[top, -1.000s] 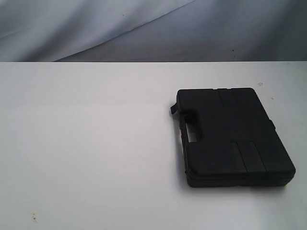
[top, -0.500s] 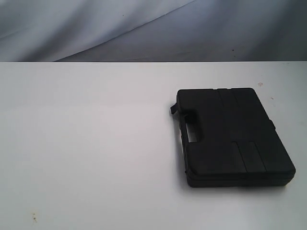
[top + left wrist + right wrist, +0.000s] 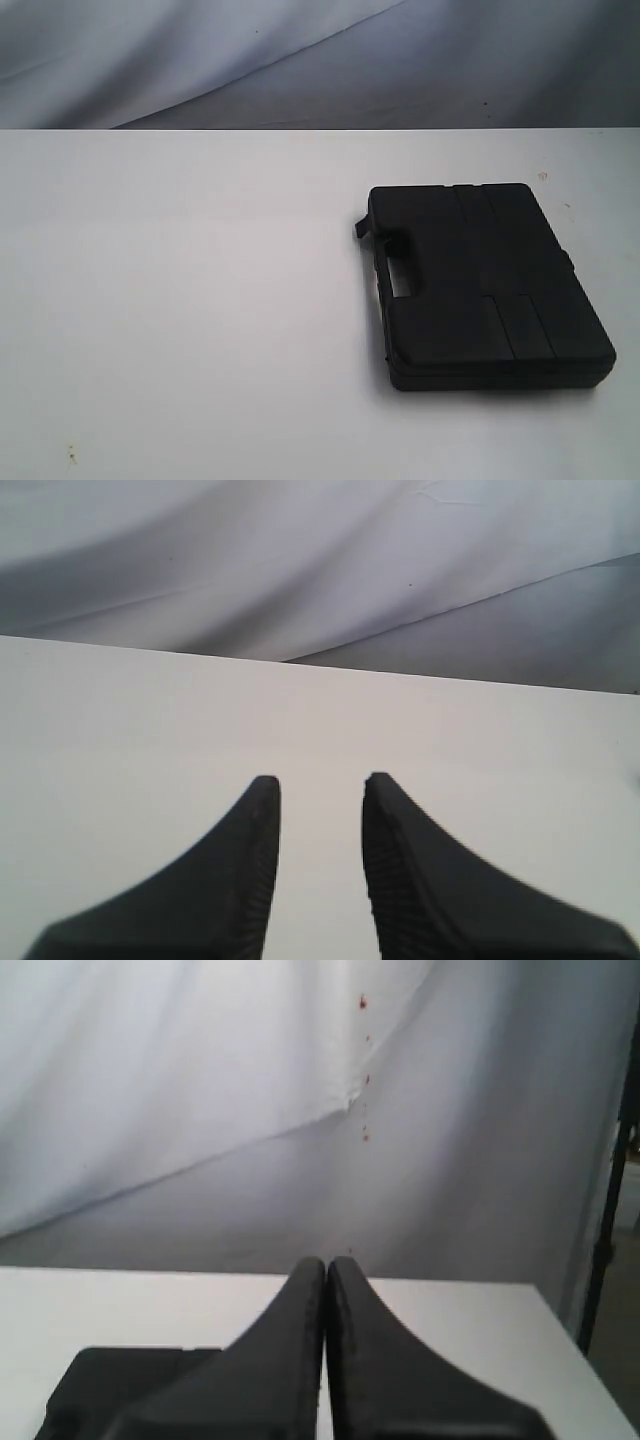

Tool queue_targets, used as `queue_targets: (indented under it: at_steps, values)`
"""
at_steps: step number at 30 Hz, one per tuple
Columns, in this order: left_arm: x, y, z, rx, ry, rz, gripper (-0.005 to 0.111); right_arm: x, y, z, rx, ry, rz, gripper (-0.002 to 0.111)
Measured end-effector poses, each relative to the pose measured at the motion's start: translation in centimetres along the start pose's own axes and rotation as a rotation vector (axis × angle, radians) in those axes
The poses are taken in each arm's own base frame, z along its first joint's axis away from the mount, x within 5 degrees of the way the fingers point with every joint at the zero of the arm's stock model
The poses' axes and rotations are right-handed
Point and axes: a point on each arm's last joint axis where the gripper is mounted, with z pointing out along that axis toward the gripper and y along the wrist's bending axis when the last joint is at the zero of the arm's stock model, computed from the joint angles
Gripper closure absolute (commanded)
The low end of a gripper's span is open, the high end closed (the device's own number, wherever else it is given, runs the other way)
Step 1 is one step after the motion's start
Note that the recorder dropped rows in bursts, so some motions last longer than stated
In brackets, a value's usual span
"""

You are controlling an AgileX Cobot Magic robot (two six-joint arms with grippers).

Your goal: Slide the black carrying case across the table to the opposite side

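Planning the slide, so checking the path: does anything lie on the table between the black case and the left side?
Nothing visible does. The black carrying case lies on the right of the white table, and the tabletop to its left shows only tiny specks.

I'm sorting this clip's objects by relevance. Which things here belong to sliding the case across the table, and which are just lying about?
Part of the job:
- black carrying case, flat on the table's right part
- white table
- right tool, shut
- left tool, open over bare table

Just there:
- grey cloth backdrop
- small specks on the tabletop
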Motion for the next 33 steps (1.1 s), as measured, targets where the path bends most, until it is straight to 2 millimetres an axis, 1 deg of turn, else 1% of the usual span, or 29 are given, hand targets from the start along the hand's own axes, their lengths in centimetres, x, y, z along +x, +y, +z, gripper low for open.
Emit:
queue_targets:
  at_steps: [1, 2, 5, 10, 13, 16, 22, 25, 33]
  values:
    - [0.0, 0.0, 0.0, 0.0, 0.0, 0.0, 0.078, 0.3, 0.1, 0.6, -0.009, 0.033, 0.001, 0.108]
    - [0.0, 0.0, 0.0, 0.0, 0.0, 0.0, 0.078, 0.9, 0.2, 1.7, -0.019, 0.1, 0.006, 0.108]
    - [0.0, 0.0, 0.0, 0.0, 0.0, 0.0, 0.078, 1.3, 0.4, 3.1, -0.022, 0.22, 0.04, 0.108]
    - [0.0, 0.0, 0.0, 0.0, 0.0, 0.0, 0.078, 0.1, 0.4, 4.5, -0.021, 0.341, 0.049, 0.108]
    - [0.0, 0.0, 0.0, 0.0, 0.0, 0.0, 0.078, -0.8, 0.7, 4.9, -0.039, 0.355, 0.049, 0.108]
    - [0.0, 0.0, 0.0, 0.0, 0.0, 0.0, 0.078, -1.1, 1.0, 5.1, -0.059, 0.356, 0.049, 0.108]
    - [0.0, 0.0, 0.0, 0.0, 0.0, 0.0, 0.078, -0.8, 1.2, 5.0, -0.079, 0.387, 0.064, 0.108]
    - [0.0, 0.0, 0.0, 0.0, 0.0, 0.0, 0.078, -0.6, 1.6, 5.2, -0.117, 0.407, 0.075, 0.108]
    - [0.0, 0.0, 0.0, 0.0, 0.0, 0.0, 0.078, 0.6, 2.2, 6.9, -0.15, 0.493, 0.099, 0.108]
